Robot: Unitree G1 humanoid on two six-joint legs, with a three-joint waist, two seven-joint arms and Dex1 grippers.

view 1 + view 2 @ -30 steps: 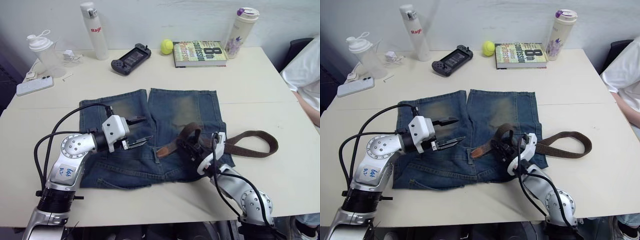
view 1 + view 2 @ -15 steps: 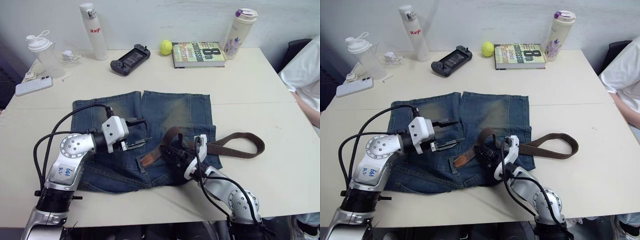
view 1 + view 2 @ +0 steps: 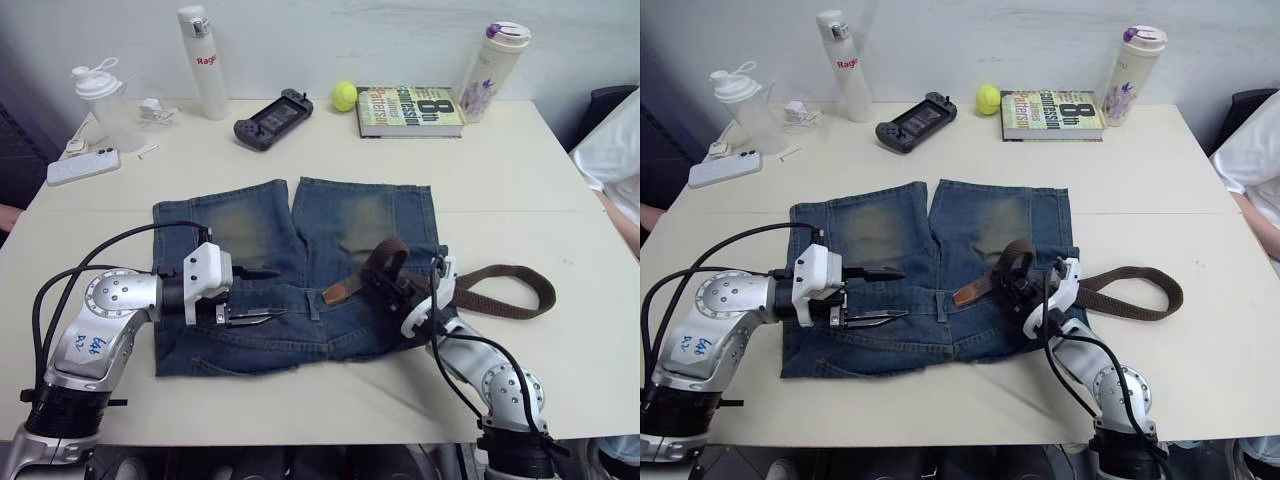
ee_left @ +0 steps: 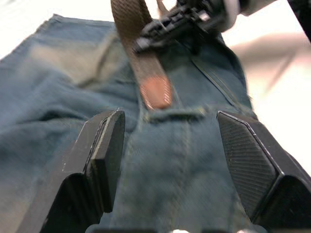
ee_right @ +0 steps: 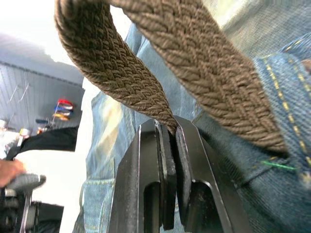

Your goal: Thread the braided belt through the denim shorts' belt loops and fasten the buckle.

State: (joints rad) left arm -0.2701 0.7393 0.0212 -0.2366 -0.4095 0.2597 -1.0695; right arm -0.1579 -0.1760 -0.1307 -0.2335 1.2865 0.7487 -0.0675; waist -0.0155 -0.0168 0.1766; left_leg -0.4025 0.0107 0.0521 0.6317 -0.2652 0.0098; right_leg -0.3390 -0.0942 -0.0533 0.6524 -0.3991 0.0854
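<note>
Left eye view: the denim shorts lay flat at the middle of the table, waistband toward the near edge and legs toward the far edge. The braided belt ran from a loop on the bare tabletop off the shorts' right side, arched up over the right leg, and ended in a tan leather tip resting on the denim near the waistband's middle. The right gripper was clamped on the strap just behind that arch. The left gripper hovered over the shorts' left half with its fingers spread wide and holding nothing, the belt tip lying just beyond its fingertips, apart from them. Along the far edge stood a white bottle, a game controller, a tennis ball, a book and a tumbler; a shaker bottle and a phone sat at the far left corner.

Left wrist view: the two black fingers stood well apart over blue denim. Between and beyond them the tan tip lay beside one of the belt loops, touching or nearly touching it, with the right gripper pinching the strap farther on.

Right wrist view: the fingers were pressed together on the woven strap, which curved up and over them above the shorts.
</note>
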